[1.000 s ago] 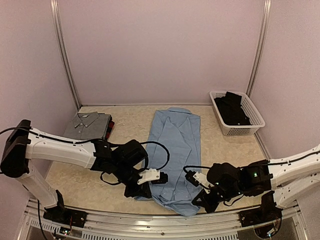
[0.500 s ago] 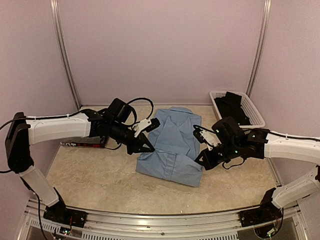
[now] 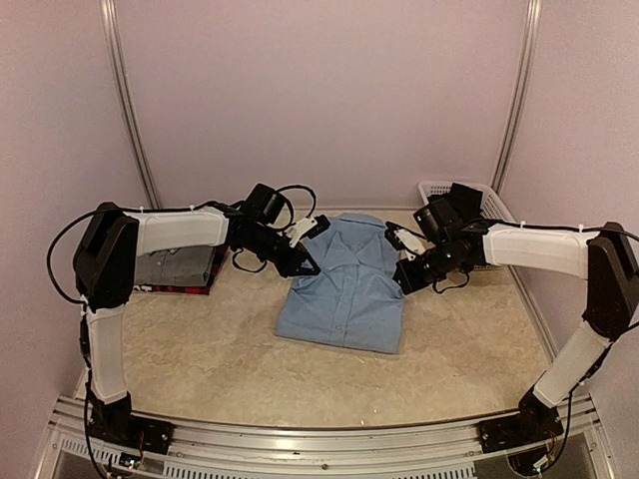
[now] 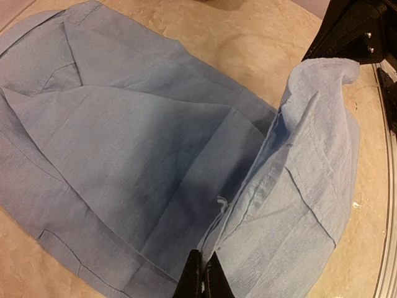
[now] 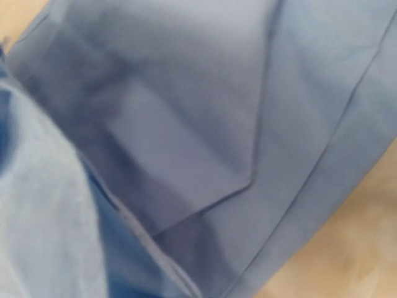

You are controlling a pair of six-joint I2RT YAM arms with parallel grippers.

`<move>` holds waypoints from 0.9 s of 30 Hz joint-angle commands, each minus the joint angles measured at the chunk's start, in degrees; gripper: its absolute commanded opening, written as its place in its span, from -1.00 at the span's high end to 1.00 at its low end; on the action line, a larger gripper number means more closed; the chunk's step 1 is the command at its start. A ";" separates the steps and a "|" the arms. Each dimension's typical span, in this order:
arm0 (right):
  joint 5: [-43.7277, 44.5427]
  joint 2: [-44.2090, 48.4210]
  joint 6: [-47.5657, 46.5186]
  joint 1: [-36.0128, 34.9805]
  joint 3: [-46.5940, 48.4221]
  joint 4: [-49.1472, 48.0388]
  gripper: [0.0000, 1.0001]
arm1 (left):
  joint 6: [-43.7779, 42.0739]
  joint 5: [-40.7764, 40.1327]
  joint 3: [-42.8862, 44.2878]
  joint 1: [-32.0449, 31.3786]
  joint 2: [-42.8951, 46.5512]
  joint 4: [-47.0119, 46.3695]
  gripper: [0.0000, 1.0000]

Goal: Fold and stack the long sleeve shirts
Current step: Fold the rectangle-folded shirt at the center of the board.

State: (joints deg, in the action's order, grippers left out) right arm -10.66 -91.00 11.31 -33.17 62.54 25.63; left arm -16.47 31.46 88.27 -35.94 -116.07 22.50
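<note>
The light blue shirt (image 3: 344, 294) lies in the middle of the table, doubled over, its collar at the far end. My left gripper (image 3: 312, 267) is shut on the folded-over hem at the shirt's left edge; in the left wrist view the fingertips (image 4: 203, 276) pinch the blue cloth (image 4: 124, 143). My right gripper (image 3: 402, 282) holds the hem's other corner at the right edge, also seen in the left wrist view (image 4: 347, 37). The right wrist view shows blue cloth (image 5: 217, 124) and some beige tabletop; its fingers are hidden. A folded grey shirt (image 3: 165, 267) lies on a red-and-black plaid shirt (image 3: 180, 288) at the left.
A white mesh basket (image 3: 431, 186) with dark clothes (image 3: 464, 192) stands at the back right, behind my right arm. Walls close in the table on the left, back and right. Bare beige tabletop (image 3: 300, 379) stretches in front of the shirt.
Both grippers have carried the blue shirt's bottom hem from the near edge toward the collar, doubling it over. Both arms now reach far across the table.
</note>
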 commanded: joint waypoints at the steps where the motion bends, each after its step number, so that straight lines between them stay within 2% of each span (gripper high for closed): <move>1: -0.56 -5.08 -3.39 3.20 3.74 1.36 1.00 | 1.46 -2.44 4.19 1.88 -4.51 1.52 1.00; 9: 1.16 -13.33 -4.74 4.62 10.12 2.02 0.98 | 3.57 -5.60 6.06 2.64 -7.30 2.05 1.00; 12: 3.61 -14.78 -4.53 5.35 12.18 2.76 0.75 | 4.66 -7.15 8.03 3.18 -8.75 3.23 0.95; 14: 5.08 -14.98 -4.03 6.29 13.04 3.04 0.60 | 5.97 -7.83 8.85 3.54 -9.37 2.96 0.84; 16: 6.74 -14.58 -4.01 6.96 13.81 3.28 0.48 | 6.81 -9.02 9.11 3.82 -9.55 2.26 0.79; 19: 8.57 -13.68 -4.14 7.58 14.97 3.90 0.40 | 8.62 -11.62 8.71 4.40 -8.91 0.59 0.59; 24: 9.14 -9.86 -3.90 7.64 13.37 2.85 0.35 | 9.51 -15.54 7.68 5.13 -6.99 -1.70 0.53; 27: 5.09 -6.54 -3.98 7.18 9.84 0.26 0.32 | 10.63 -18.93 3.90 5.18 -3.88 -5.93 0.51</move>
State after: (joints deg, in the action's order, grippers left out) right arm -2.98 -103.46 7.16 -25.71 75.53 27.86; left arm -7.90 17.85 95.48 -31.14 -124.31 22.15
